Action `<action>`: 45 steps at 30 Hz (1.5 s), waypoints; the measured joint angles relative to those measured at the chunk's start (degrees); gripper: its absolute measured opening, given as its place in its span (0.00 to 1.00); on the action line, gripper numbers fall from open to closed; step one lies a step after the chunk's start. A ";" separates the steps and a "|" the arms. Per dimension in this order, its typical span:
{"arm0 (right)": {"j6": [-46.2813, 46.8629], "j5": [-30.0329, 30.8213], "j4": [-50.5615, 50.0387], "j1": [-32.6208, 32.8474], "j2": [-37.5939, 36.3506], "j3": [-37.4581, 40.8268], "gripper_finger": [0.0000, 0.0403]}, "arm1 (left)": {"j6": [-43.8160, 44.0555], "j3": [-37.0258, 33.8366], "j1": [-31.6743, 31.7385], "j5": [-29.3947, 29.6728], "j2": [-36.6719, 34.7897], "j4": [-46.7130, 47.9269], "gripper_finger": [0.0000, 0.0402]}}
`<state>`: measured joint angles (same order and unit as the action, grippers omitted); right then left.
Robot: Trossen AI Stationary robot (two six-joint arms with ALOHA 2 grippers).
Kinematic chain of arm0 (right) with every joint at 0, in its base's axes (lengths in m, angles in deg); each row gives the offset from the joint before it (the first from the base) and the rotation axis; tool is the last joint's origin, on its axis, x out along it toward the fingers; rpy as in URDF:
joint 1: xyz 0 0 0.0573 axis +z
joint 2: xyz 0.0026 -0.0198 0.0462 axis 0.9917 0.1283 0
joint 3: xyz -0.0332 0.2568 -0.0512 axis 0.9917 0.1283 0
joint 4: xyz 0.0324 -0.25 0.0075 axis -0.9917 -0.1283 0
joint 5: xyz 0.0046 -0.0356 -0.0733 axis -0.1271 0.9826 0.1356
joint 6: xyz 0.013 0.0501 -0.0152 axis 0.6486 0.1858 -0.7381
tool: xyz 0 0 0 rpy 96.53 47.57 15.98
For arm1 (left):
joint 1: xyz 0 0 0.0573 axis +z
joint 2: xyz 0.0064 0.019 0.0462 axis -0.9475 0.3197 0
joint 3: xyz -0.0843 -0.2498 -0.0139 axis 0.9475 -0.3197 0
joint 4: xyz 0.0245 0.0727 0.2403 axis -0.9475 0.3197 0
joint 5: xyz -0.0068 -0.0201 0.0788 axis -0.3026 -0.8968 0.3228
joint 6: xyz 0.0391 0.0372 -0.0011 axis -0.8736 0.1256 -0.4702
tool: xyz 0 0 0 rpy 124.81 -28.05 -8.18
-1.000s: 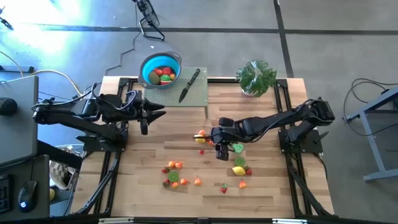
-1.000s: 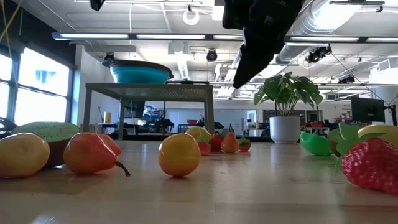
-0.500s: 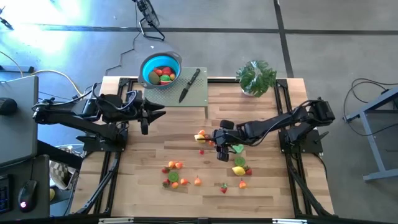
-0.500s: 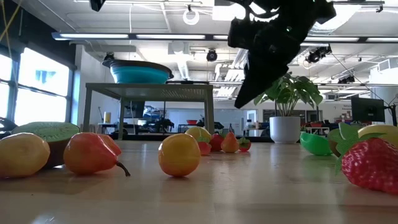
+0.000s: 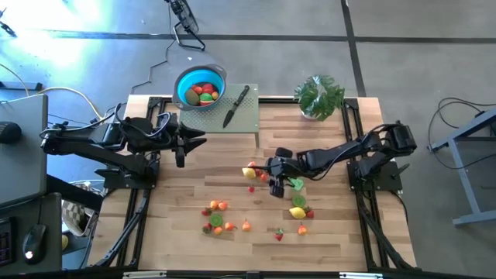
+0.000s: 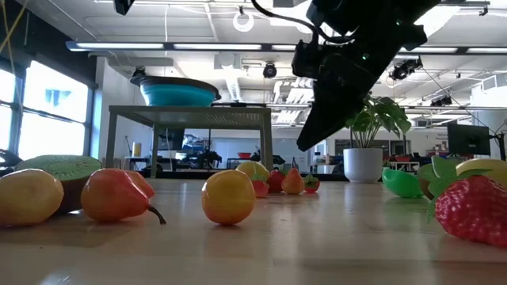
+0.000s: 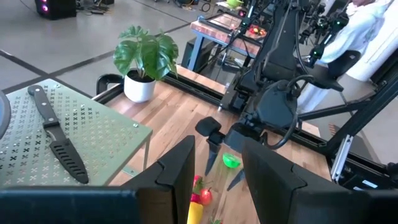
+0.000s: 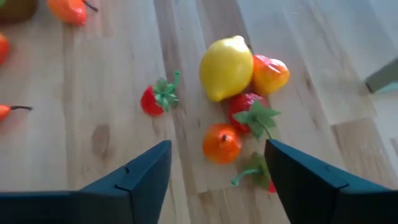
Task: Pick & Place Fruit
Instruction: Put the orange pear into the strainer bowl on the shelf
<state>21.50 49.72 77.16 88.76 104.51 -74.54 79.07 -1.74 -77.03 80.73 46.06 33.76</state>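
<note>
Fruit (image 5: 223,206) scattered on the wooden surface (image 5: 178,225) in loose groups: one near the middle, one toward the front, one front right around a second yellow piece (image 5: 297,211). More pieces piled in the blue bowl (image 5: 183,84) on the raised grey platform (image 5: 248,120) at the back, beside a knife (image 5: 236,105). Potted plant (image 5: 318,97) at the back right corner.

Right claw (image 5: 273,186) low over the middle group, fingers spread wide with nothing between them, clear of the surface in the low view. Seen past those fingers: a lemon (image 8: 227,67) lying on its side, long axis flat on the wood, pointed tip away from the claw. Orange-red piece (image 8: 270,73) touching the lemon's flank. Larger strawberry (image 8: 249,112) just beside the lemon, leafy cap turned toward the claw. Round orange piece (image 8: 222,143) nearest the gap between the fingers, not touching either one. Small strawberry (image 8: 155,99) apart from the rest, green cap aimed at the lemon.

Nearest the low camera: a pear (image 6: 115,194) on its side, long axis across the picture, stem to the right and resting on the wood. Kiwi half (image 6: 59,168) behind it, cut face up.

Left claw (image 5: 190,149) off to the left of the platform, above the surface, fingers parted and empty, aimed toward the middle.
</note>
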 joint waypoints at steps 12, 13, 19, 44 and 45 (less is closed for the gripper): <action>-2.60 -2.22 4.39 -0.32 4.71 -0.11 0.64 | 0.00 0.00 0.00 0.04 0.02 0.02 0.32; -2.62 -2.10 4.62 -0.31 5.61 -0.09 0.64 | 0.00 0.00 0.00 0.04 0.02 0.04 0.32; -2.61 -1.92 7.57 -0.44 10.43 -0.09 0.64 | 0.02 0.00 0.00 0.07 0.02 0.37 0.32; -2.77 -0.34 9.67 -0.59 12.04 -0.13 0.64 | 0.13 0.00 0.00 0.20 0.02 1.84 0.32; -2.77 -0.38 9.65 -0.59 12.04 -0.13 0.64 | 0.11 0.00 0.02 0.20 0.02 1.82 0.32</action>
<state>18.73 49.34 86.81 88.17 116.55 -74.67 79.18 -1.74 -77.01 80.92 46.08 35.58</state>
